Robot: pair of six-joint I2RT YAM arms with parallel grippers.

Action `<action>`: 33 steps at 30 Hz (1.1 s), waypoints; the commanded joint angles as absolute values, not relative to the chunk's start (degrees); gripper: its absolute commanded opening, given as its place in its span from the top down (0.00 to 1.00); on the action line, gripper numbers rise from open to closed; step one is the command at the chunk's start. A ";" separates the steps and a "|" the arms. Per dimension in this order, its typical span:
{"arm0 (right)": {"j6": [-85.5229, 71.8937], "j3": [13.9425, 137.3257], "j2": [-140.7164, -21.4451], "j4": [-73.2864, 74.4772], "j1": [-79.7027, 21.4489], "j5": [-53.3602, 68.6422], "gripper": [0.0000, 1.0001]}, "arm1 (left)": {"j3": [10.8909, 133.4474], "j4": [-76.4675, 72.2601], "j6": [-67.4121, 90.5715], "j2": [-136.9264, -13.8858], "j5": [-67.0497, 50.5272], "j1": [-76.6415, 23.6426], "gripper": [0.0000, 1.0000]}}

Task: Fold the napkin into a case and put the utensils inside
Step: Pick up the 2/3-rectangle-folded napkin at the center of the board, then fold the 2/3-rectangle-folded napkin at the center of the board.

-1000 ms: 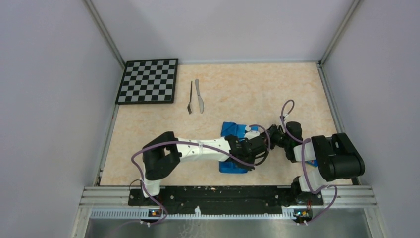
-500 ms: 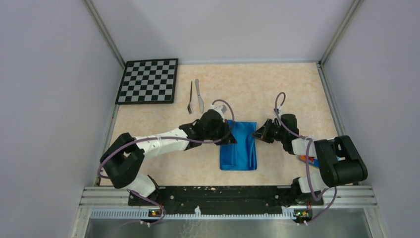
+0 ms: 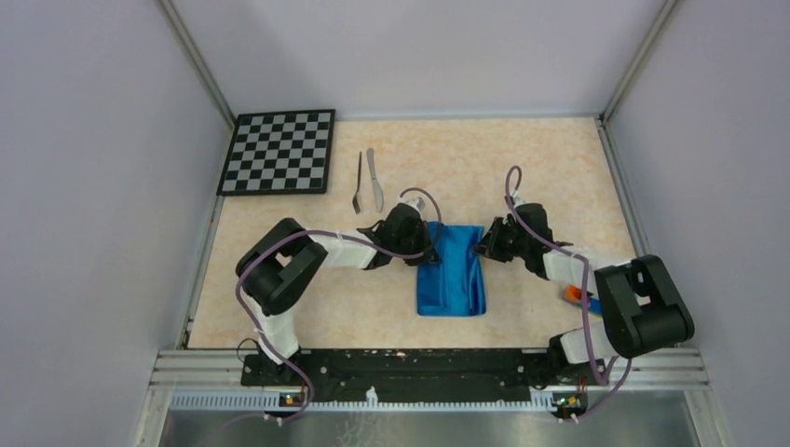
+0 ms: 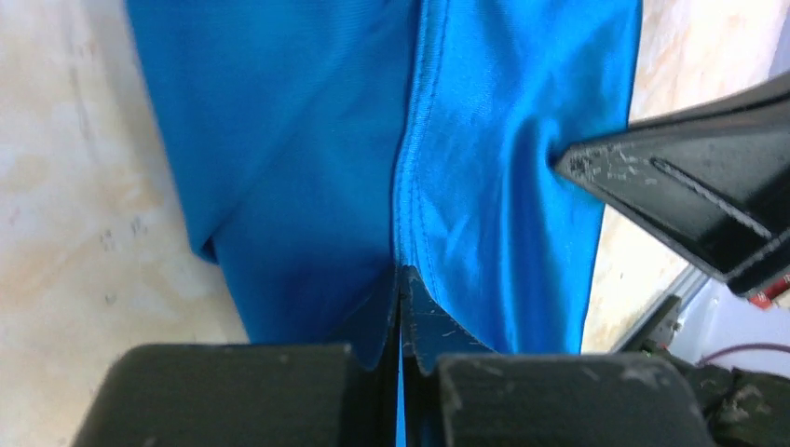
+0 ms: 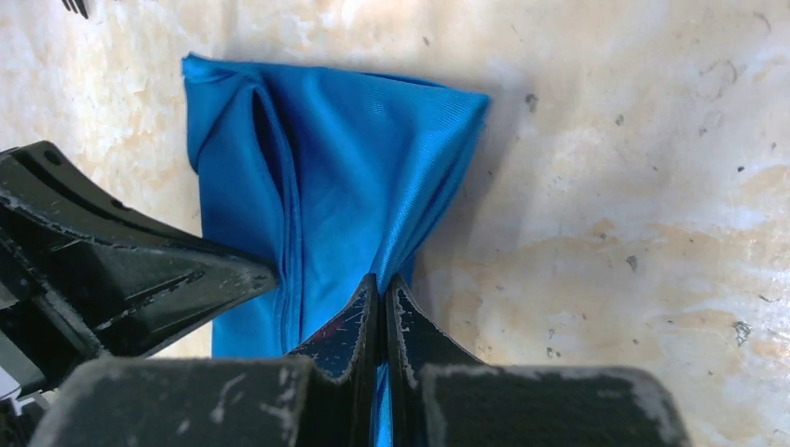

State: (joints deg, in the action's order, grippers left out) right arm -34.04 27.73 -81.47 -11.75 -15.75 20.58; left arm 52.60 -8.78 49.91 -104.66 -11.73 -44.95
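The blue napkin [image 3: 451, 277] lies folded as a long layered strip at the table's middle. My left gripper [image 3: 431, 244] is shut on the inner fold seam on its left part, and a sliver of blue cloth [image 4: 307, 140] shows between the closed tips [image 4: 401, 276]. From the other side, my right gripper [image 3: 482, 247] is shut on the far right edge, pinching a fold [image 5: 345, 168] between its tips [image 5: 383, 284]. The two grippers face each other across the cloth. The utensils lie apart at the back left: a dark fork [image 3: 358, 184] and a pale knife [image 3: 374, 179].
A black-and-white checkerboard [image 3: 279, 152] sits in the back left corner. A small orange object [image 3: 576, 296] lies by the right arm. Metal rails and grey walls bound the table on three sides.
My left arm swung off the napkin's right side to the inner fold seam on its left part and shut on the cloth. The right gripper shifted slightly farther back. The napkin's far end is now gathered between both.
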 commanded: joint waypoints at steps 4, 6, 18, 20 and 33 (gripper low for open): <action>-32.62 36.67 -76.92 -2.11 -23.88 6.87 1.00 | 52.70 -17.88 52.66 -111.07 -9.54 -44.93 1.00; -35.58 38.43 -76.89 -0.23 -27.86 1.68 1.00 | 52.40 -19.57 53.79 -112.37 -10.33 -44.84 1.00; -40.84 42.96 -82.70 1.52 -36.56 -7.88 1.00 | 49.56 -22.06 54.21 -108.61 -13.27 -44.92 0.96; -40.23 42.73 -82.60 1.54 -36.56 -8.18 1.00 | 48.54 -22.07 54.10 -106.37 -14.53 -44.76 0.88; -38.52 44.04 -82.93 2.09 -36.64 -7.85 1.00 | 41.77 -18.00 51.96 -94.75 -15.29 -40.20 0.54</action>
State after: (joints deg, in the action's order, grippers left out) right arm -39.20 41.36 -82.83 2.66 -36.34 -7.31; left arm 42.63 -18.63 53.74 -96.07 -14.96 -42.24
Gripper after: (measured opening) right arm 0.010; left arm 0.468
